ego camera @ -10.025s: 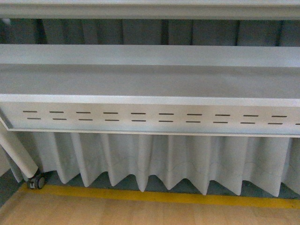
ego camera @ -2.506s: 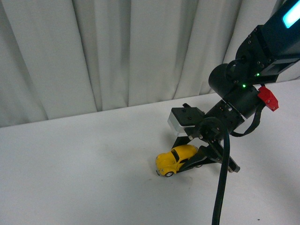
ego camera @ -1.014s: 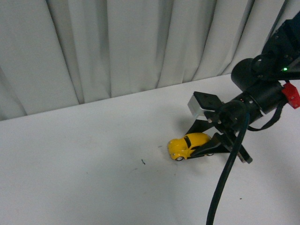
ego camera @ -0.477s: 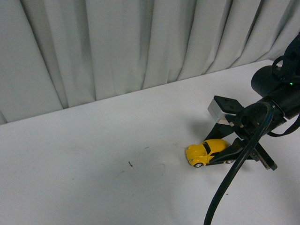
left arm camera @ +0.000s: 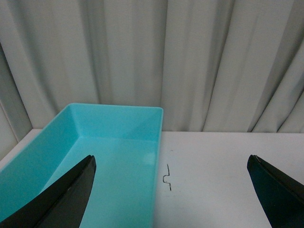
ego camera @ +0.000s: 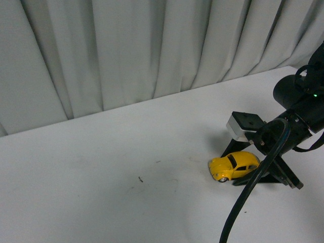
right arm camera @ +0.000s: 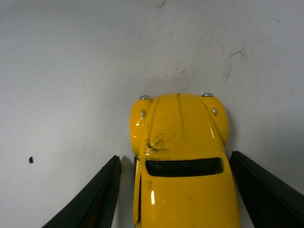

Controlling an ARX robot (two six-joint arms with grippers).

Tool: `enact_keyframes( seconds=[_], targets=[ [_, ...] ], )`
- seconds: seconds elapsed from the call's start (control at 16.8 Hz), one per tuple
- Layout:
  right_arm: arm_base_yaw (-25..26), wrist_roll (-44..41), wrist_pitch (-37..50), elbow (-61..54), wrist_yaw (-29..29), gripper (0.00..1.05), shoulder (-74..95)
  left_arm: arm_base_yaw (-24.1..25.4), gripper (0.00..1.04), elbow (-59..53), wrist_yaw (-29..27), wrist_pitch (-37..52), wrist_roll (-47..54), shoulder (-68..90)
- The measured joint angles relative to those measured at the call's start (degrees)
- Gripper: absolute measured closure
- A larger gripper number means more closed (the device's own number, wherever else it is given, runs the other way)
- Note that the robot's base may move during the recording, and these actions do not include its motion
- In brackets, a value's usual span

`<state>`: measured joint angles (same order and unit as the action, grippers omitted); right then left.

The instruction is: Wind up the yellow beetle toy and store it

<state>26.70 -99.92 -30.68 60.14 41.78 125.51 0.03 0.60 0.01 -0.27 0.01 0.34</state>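
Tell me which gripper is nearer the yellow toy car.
Right. The right gripper straddles the toy car, one finger on either side. The left gripper hangs open by a turquoise bin, with no car in its wrist view.

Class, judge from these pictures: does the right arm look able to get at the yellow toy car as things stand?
Probably yes. The right gripper straddles the toy car on the white table, one of its fingers on each side. Narrow gaps show beside the car, and nothing lies between.
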Motion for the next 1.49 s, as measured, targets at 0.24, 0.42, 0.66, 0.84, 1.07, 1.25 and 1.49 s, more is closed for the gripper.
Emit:
enact_keyframes(
  seconds=[0.24,0.42,0.66,0.84,1.07,1.25,1.49],
  targets=[
    [0.35,0.0,0.02,0.04,-0.02,0.05,-0.02,0.0,0.07,0.0,-0.04,0.04,0.0,0.0],
    [0.37,0.0,0.11,0.04,-0.02,0.07,-0.02,0.0,0.07,0.0,-0.04,0.04,0.0,0.0],
    [0.48,0.09,0.26,0.04,0.0,0.07,0.0,0.0,0.07,0.0,-0.04,0.04,0.0,0.0],
    [0.74,0.39,0.59,0.04,0.0,0.07,-0.02,0.0,0.07,0.0,-0.04,0.04,0.0,0.0],
    [0.74,1.11,1.36,0.0,0.0,0.07,0.0,0.0,0.07,0.0,-0.04,0.04,0.0,0.0],
    [0.68,1.49,2.14,-0.46,0.52,0.07,-0.02,0.0,0.07,0.0,-0.04,0.04,0.0,0.0],
    [-2.29,1.03,0.7,-5.49,5.46,0.07,-9.4,0.0,0.07,0.0,-0.02,0.04,0.0,0.0]
  ],
)
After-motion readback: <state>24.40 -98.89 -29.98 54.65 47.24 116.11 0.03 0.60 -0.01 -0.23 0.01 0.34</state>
